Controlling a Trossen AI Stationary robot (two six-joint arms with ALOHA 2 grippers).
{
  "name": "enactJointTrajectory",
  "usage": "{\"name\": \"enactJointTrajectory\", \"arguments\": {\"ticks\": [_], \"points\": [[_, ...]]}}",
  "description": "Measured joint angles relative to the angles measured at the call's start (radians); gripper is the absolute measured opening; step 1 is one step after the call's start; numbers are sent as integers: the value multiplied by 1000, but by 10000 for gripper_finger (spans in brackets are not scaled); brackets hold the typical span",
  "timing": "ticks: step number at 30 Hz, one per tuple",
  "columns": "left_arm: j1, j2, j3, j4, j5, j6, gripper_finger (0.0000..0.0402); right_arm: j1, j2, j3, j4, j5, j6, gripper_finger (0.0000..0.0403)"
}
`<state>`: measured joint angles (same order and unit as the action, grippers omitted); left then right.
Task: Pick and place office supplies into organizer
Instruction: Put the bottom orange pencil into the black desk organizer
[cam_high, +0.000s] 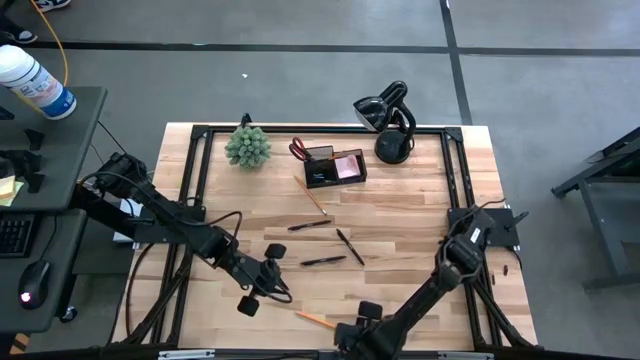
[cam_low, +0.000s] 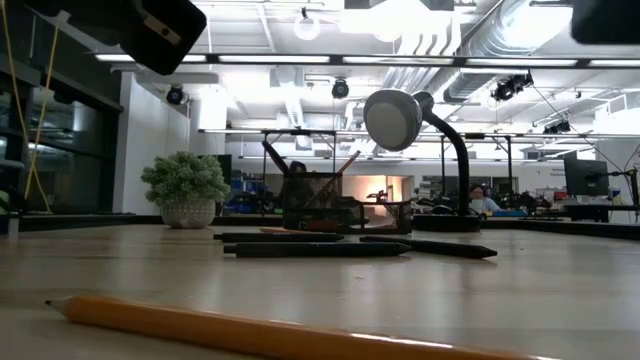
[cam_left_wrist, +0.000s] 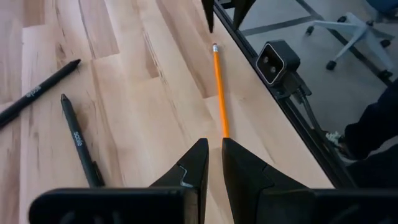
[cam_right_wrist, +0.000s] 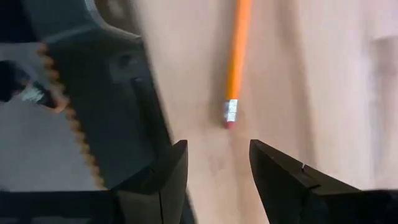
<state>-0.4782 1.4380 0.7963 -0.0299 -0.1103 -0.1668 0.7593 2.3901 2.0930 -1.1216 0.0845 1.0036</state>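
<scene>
An orange pencil (cam_high: 315, 320) lies flat on the wooden table near its front edge; it also shows in the low view (cam_low: 260, 332). My left gripper (cam_high: 282, 293) hovers above the pencil's pointed end (cam_left_wrist: 224, 127), its fingers (cam_left_wrist: 214, 146) shut to a thin slit and empty. My right gripper (cam_high: 350, 335) is open (cam_right_wrist: 217, 158) just short of the eraser end (cam_right_wrist: 231, 115), touching nothing. Three black pens (cam_high: 322, 261) and a second pencil (cam_high: 315, 195) lie mid-table. The black organizer (cam_high: 335, 165) at the far side holds a pink pad (cam_high: 348, 166), with red-handled scissors (cam_high: 298, 150) at its left end.
A spiky green plant (cam_high: 247, 147) stands left of the organizer and a black curved-neck stand (cam_high: 392, 120) right of it. A black metal frame (cam_high: 200, 180) runs round the table. The low camera (cam_left_wrist: 277, 62) sits on the front rail beside the pencil.
</scene>
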Motion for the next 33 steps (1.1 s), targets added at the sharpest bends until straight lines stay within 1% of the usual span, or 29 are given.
{"name": "enactJointTrajectory", "arguments": {"ticks": [3,8,14,23,27,33], "points": [[0,0,0,0,-22,22,35,-1,0,1,39,-16,-38,164],[0,0,0,1,-51,39,35,-2,0,1,47,-29,-38,154],[0,0,0,1,-52,39,35,-20,0,-15,40,-20,-43,146],[0,0,0,1,-52,39,35,-34,10,-16,32,-14,-33,145],[0,0,0,0,-52,39,35,-30,20,-16,14,-18,-5,145],[0,0,0,-2,-56,52,35,-23,20,-16,4,9,28,144]]}}
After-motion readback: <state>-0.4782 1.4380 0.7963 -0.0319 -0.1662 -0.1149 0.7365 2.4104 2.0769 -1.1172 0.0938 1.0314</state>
